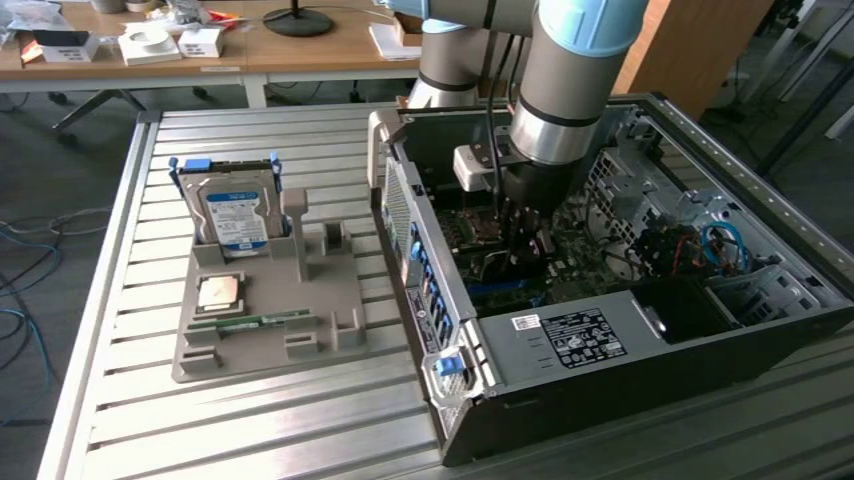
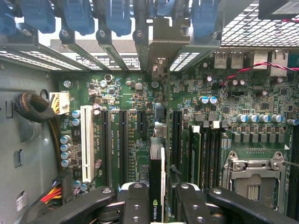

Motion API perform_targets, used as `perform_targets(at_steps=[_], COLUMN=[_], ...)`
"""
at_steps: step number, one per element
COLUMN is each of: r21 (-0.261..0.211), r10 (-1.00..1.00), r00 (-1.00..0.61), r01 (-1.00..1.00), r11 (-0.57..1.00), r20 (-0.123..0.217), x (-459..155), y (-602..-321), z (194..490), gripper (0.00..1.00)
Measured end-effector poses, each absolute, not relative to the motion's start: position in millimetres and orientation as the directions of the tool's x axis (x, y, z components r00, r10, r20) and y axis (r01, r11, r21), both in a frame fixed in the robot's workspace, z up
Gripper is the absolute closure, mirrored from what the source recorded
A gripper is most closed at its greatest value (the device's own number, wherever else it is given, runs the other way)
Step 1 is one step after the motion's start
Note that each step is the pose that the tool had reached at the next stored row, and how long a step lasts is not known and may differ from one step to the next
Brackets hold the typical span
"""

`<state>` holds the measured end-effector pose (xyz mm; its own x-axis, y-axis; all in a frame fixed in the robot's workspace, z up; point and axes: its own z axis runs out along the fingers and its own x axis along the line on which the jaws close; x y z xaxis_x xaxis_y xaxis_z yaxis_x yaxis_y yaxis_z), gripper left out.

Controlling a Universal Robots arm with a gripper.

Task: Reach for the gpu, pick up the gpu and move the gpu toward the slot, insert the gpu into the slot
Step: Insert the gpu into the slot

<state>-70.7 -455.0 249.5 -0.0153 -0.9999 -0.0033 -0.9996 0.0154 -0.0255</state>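
Observation:
My gripper is shut on the gpu, a thin dark card seen edge-on between the two black fingers, with a green logo on it. Its pale metal bracket reaches the case's rear openings. The card stands upright over the green motherboard, parallel to the long black connector strips on either side. The slot under it is hidden by the card's own edge; whether the card is seated I cannot tell. In the exterior view the gripper is deep inside the open computer case.
A white connector strip, memory sticks and the silver CPU socket flank the card. Blue latches line the case rear. Outside, a grey fixture holds a hard drive, a CPU and a memory stick.

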Motion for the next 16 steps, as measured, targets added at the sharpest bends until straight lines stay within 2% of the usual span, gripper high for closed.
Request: perform_targets(at_steps=[5, 6, 16], r21=[-0.025, -0.025, -0.026], r10=[-1.000, -1.000, -1.000], r00=[-0.015, -0.015, -0.015], r01=[-1.000, -1.000, -1.000], r11=[0.015, 0.015, 0.015], r20=[-0.003, -0.003, -0.003], x=[-70.7, -70.7, -70.7], y=[-455.0, -455.0, -455.0], z=[249.5, 249.5, 256.3], gripper=[0.72, 0.66, 0.66])
